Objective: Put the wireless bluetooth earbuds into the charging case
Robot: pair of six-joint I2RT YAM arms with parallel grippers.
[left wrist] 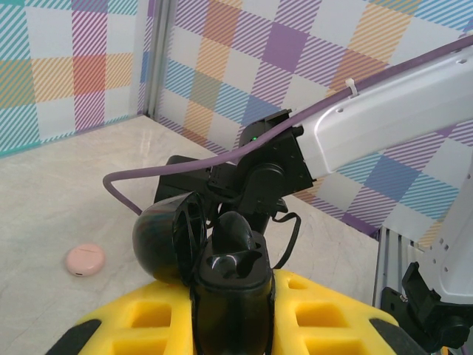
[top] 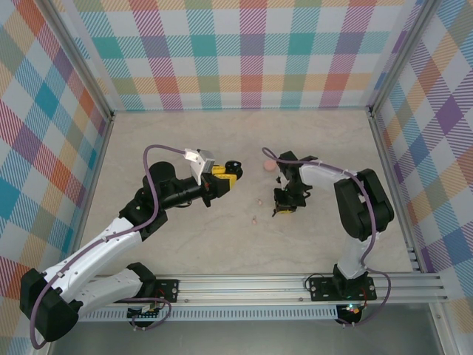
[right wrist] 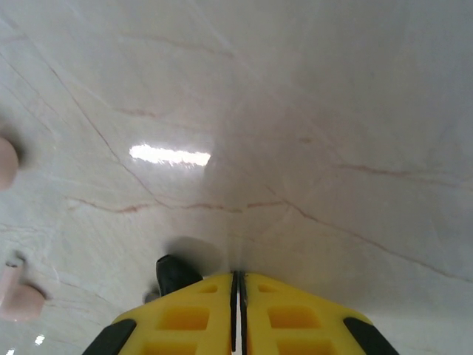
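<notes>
Black charging case [top: 234, 166]: in the top view it is sitting open near the table's middle, and the yellow fingers of the left gripper [top: 226, 174] are clamping it.
Right gripper [top: 284, 210]: it is pointing down at the table [top: 185, 244], at 4 o'clock of the case and apart from it.
Pink earbuds [top: 260, 200]: two are lying loose on the table, one at 9 o'clock of the right gripper and the other at 8 o'clock, a little farther off.
Pink puck [top: 270, 166]: it is resting at 3 o'clock of the case.
Lid [left wrist: 166, 240]: in the left wrist view it is hanging open at 9 o'clock of the case's base. A dark rounded shape is standing in the base, and whether it is an earbud cannot be told.
Yellow fingers, left: they are gripping the base from both sides.
Yellow fingers, right: in the right wrist view they are pressing together, leaving a hairline seam with nothing between them.
Black earbud [right wrist: 174, 274]: it is lying on the table just beside the fingertips, at 10 o'clock of them.
Pink earbud: one is lying at the frame's 8 o'clock edge.
</notes>
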